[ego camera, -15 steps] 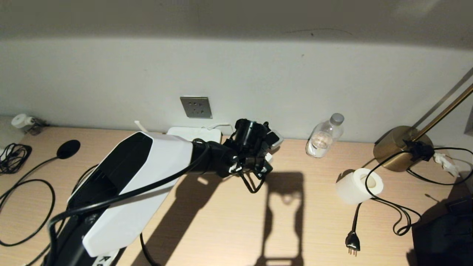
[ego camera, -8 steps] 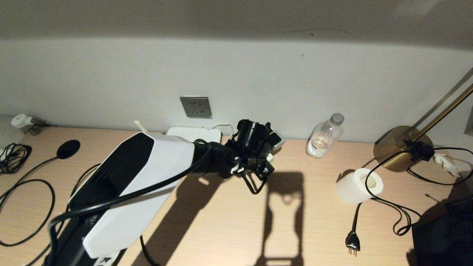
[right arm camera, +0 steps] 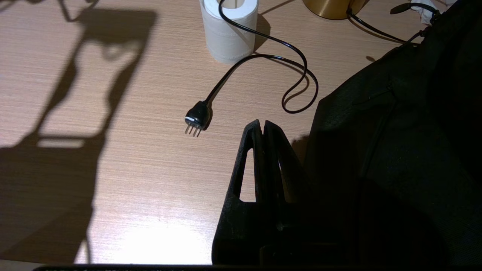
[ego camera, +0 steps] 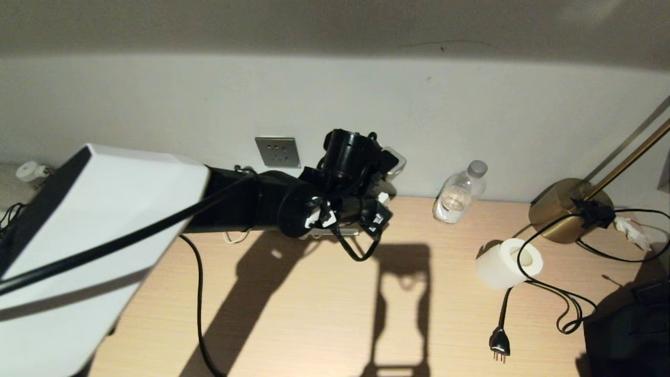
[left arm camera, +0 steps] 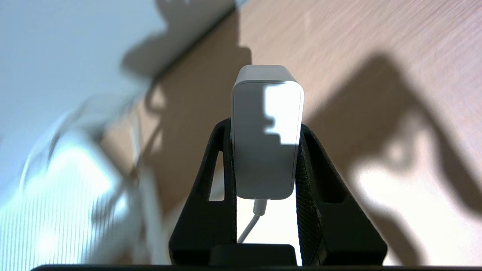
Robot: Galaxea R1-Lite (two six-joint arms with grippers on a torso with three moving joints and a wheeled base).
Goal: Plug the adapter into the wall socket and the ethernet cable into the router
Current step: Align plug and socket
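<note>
Left gripper (left arm camera: pixel 266 150) clamped on the adapter (left arm camera: pixel 267 131) (cord trailing), near desk's back edge; right gripper (right arm camera: pixel 263 128) closed.

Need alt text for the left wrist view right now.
The left gripper clamps the white adapter between its black jaws, the thin white cord trailing back toward the camera. Behind it lie the wooden desk, crossed by shadows, and the pale wall.
</note>
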